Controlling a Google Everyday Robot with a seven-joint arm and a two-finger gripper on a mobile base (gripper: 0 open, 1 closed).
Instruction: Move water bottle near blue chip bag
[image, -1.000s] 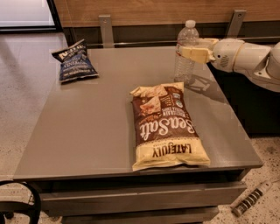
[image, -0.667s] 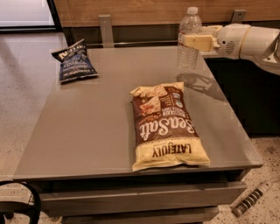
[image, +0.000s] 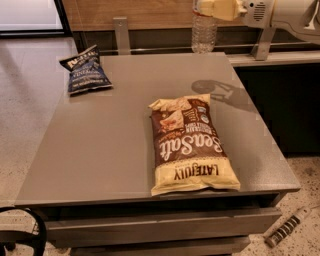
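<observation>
The water bottle (image: 203, 34) is a clear plastic bottle held in the air above the far right part of the table; its cap is cut off by the top edge of the view. My gripper (image: 214, 8) is shut on the bottle's upper part, with the cream fingers wrapped around it and the white arm reaching in from the right. The blue chip bag (image: 84, 71) is small and dark navy with white lettering, and lies flat at the far left of the grey table (image: 100, 145). The bottle is well to the right of it.
A large brown and cream "Sea Salt" bag (image: 189, 145) lies on the table's right front. A wooden wall with metal brackets (image: 120, 34) runs behind the table. A dark cabinet stands at the right. A black curved object (image: 30, 225) sits at the lower left.
The gripper has lifted the water bottle off the table and carried it up and back; the bottle now hangs above the far edge.
</observation>
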